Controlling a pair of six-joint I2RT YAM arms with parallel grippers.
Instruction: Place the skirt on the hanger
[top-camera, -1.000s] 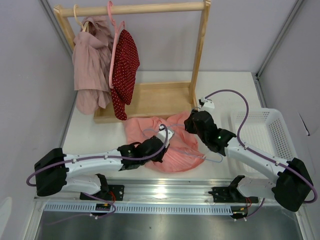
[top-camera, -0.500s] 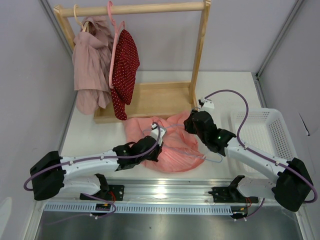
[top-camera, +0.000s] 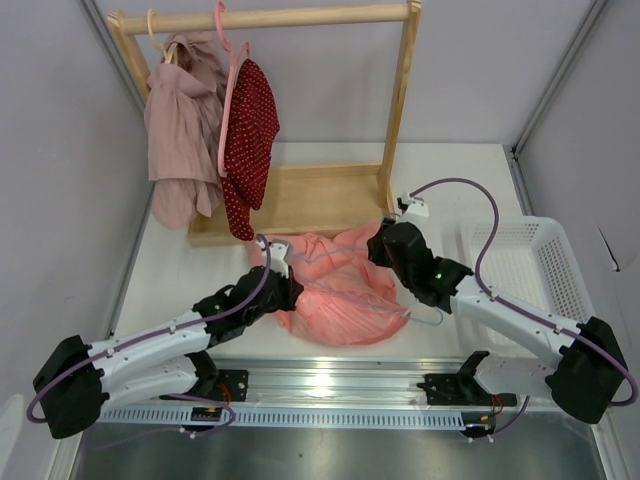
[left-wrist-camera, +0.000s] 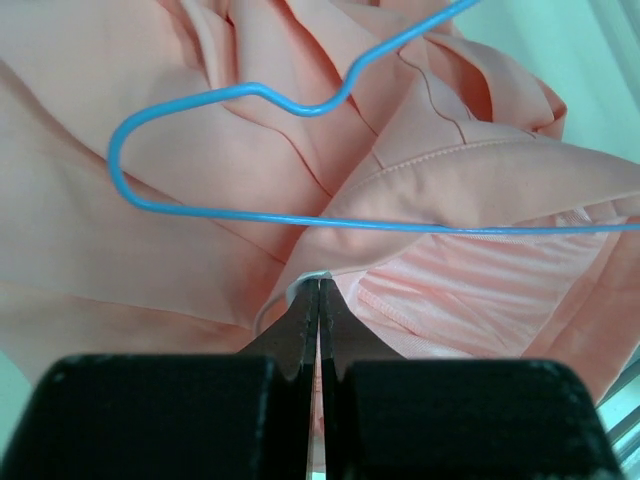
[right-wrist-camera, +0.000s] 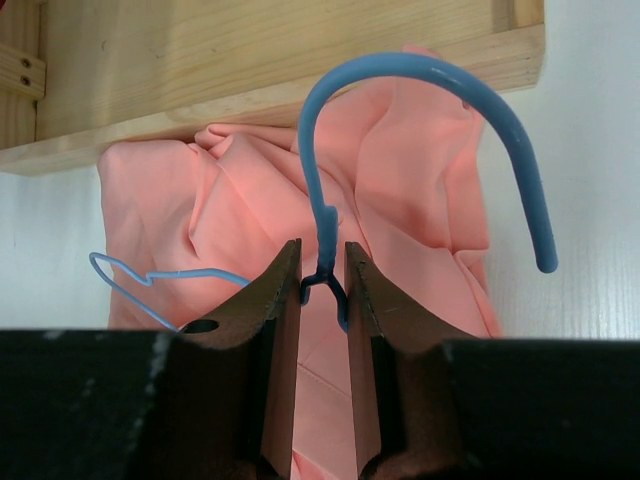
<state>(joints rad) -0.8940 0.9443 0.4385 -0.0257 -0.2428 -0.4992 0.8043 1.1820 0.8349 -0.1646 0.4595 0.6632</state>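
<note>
The salmon-pink skirt (top-camera: 335, 290) lies crumpled on the white table in front of the wooden rack. The light-blue wire hanger (top-camera: 400, 310) lies over it. My right gripper (top-camera: 385, 245) is shut on the hanger's neck (right-wrist-camera: 322, 275), its hook (right-wrist-camera: 440, 110) curving up above the fingers, the skirt (right-wrist-camera: 400, 190) beneath. My left gripper (top-camera: 283, 270) is shut on a fold at the skirt's left edge (left-wrist-camera: 310, 283). In the left wrist view the hanger's wire shoulder (left-wrist-camera: 250, 150) crosses the skirt (left-wrist-camera: 150, 200) just beyond the shut jaws.
A wooden clothes rack (top-camera: 300, 195) stands at the back, holding a dusty mauve-pink garment (top-camera: 180, 130) and a dark red white-dotted garment (top-camera: 250, 140) on a pink hanger. A white plastic basket (top-camera: 530, 265) sits at the right.
My left gripper has moved left and back across the skirt, pulling the fabric's left edge with it. The right gripper has stayed still, holding the hanger.
</note>
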